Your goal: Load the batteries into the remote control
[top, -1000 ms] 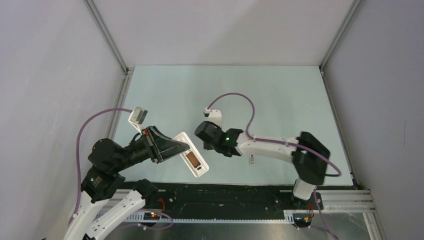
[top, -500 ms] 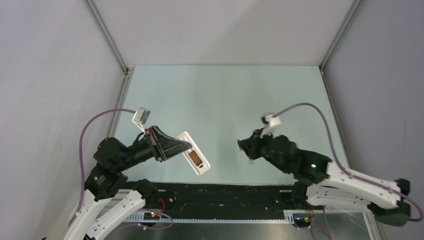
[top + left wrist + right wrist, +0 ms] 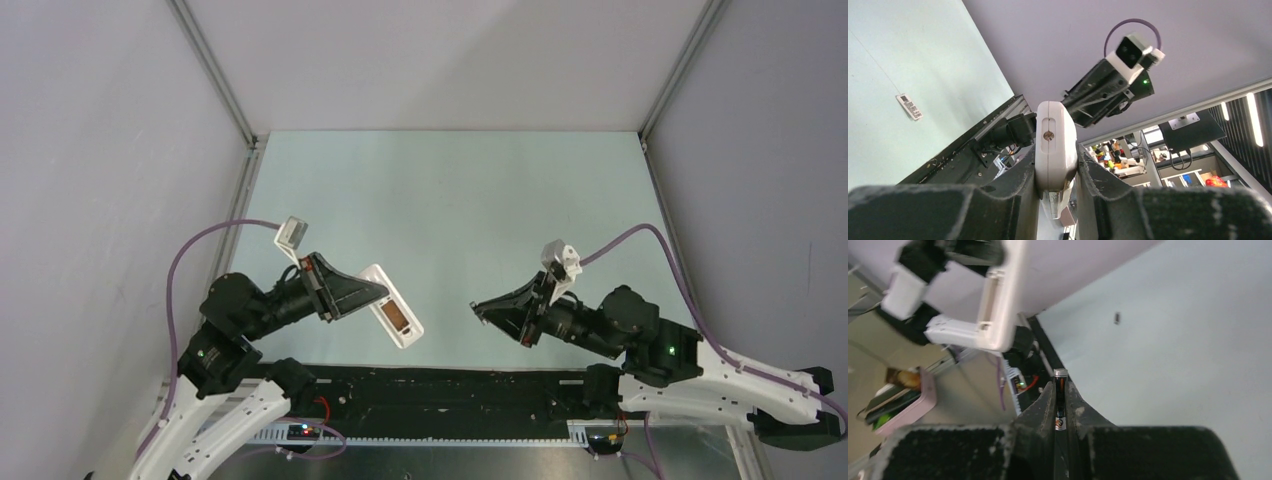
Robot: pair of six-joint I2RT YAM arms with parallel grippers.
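Left gripper (image 3: 375,292) is clamped on the remote control (image 3: 392,318), holding it up over the bench's near edge, left of middle, while the right gripper (image 3: 480,310), jaws pinched on a battery (image 3: 1060,385), points toward it, apart.

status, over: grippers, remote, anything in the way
Left gripper shut on remote, held in the air. Right gripper shut on battery, pointed at remote. Nothing between them in top view.
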